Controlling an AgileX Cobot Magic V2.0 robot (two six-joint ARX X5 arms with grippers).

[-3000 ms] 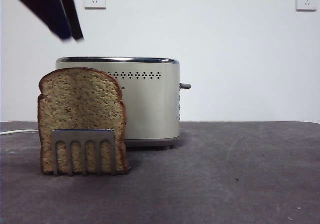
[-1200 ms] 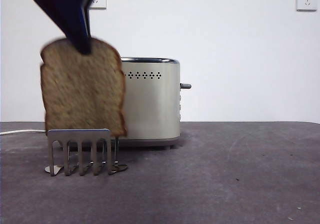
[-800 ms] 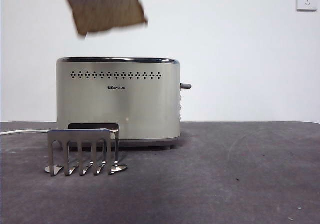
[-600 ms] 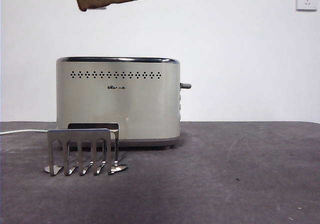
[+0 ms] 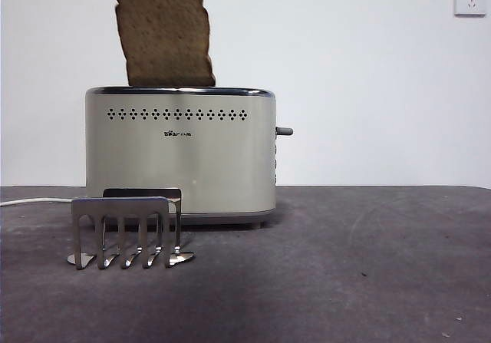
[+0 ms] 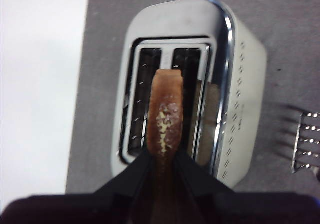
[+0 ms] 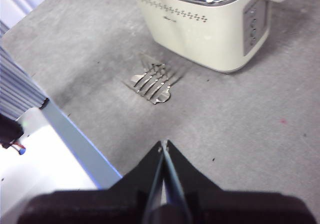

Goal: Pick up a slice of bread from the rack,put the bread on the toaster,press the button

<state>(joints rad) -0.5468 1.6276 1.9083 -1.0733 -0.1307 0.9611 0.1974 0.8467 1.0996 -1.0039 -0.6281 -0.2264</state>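
We are observing the rack [image 5: 123, 232] standing empty on the worktop [image 5: 345, 266], in front of the toaster [image 5: 180, 155]. The left end effector [image 6: 161, 156] is gripping the slice of bread [image 5: 163, 32] by its top crust, hanging just above the slots. We are judging insertion underway; next calls for lining up over one slot. The right end effector [image 7: 163, 146] is waiting, jaws closed, empty.

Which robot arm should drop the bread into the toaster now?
The left one. The left gripper already pinches the slice of bread right above the toaster, lined up over its slots. The right gripper is shut, holds nothing, and hangs over bare table well away from the toaster.
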